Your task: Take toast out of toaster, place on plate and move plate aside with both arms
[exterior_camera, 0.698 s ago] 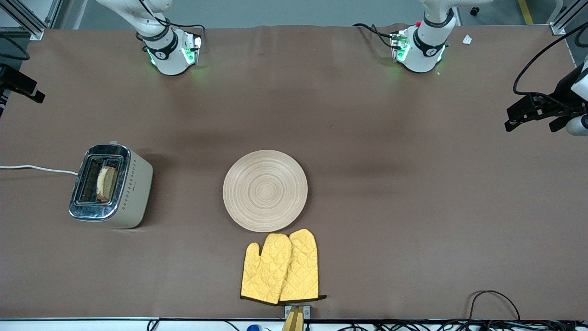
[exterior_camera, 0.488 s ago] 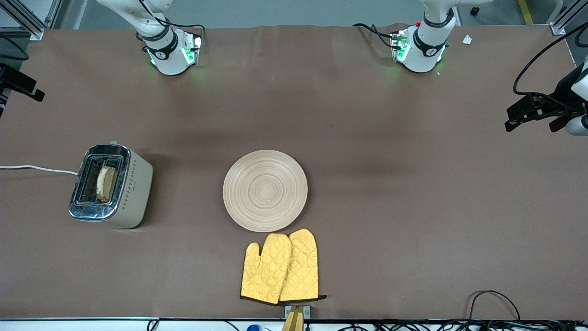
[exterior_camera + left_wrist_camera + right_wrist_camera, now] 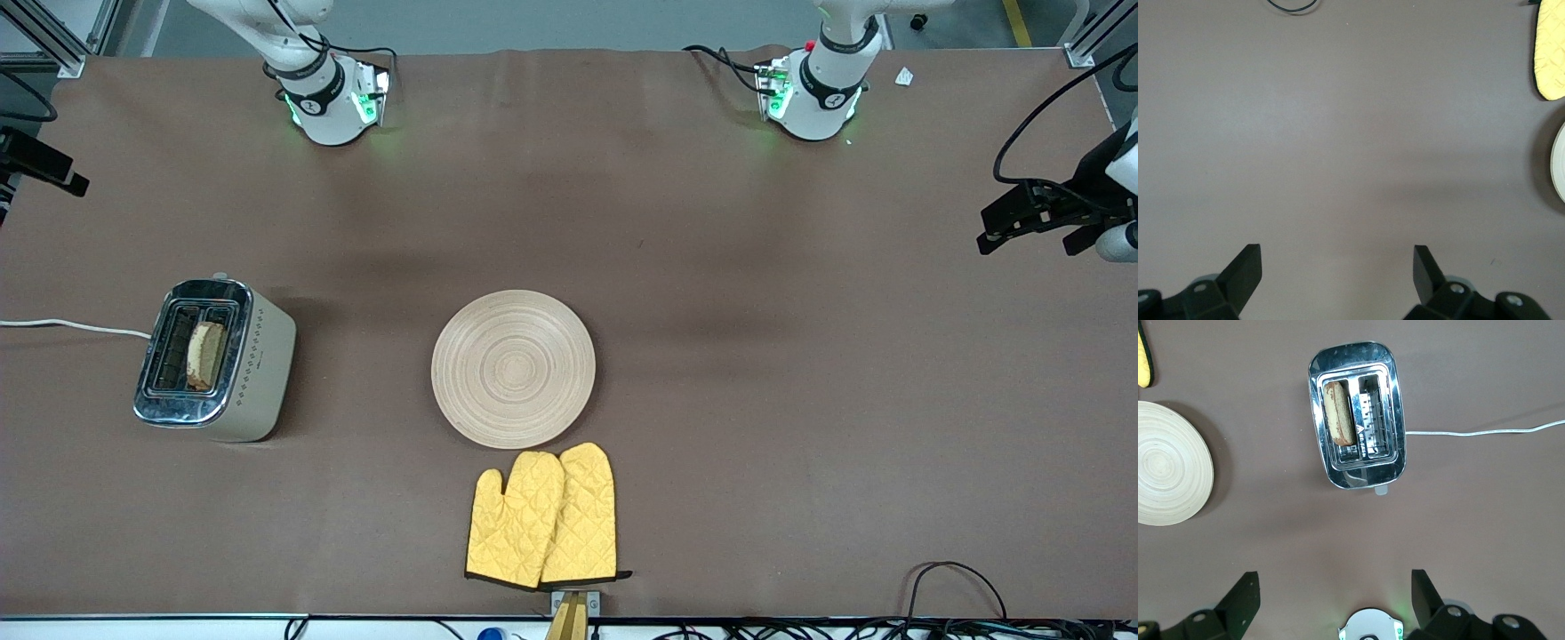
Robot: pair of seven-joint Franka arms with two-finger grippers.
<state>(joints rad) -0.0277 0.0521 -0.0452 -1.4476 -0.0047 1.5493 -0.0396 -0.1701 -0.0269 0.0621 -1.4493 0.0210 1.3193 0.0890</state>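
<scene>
Standing on edge, toast point(image 3: 205, 356) fills a toaster point(image 3: 213, 360) slot lengthwise.

Brown worktop point(image 3: 756, 400) carries toaster point(image 3: 213, 360), plate point(image 3: 513, 368), yellow mitts point(image 3: 542, 518) touching plate's nearer rim.

Beige ringed plate point(image 3: 513, 368), yellow quilted mitts point(image 3: 542, 518), brown tbl point(image 3: 800, 400)

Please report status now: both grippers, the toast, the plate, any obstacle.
Left gripper open, high over bare table. Right gripper open, high above toaster. Toast in toaster slot; plate empty. Oven mitts beside plate's nearer edge.
</scene>
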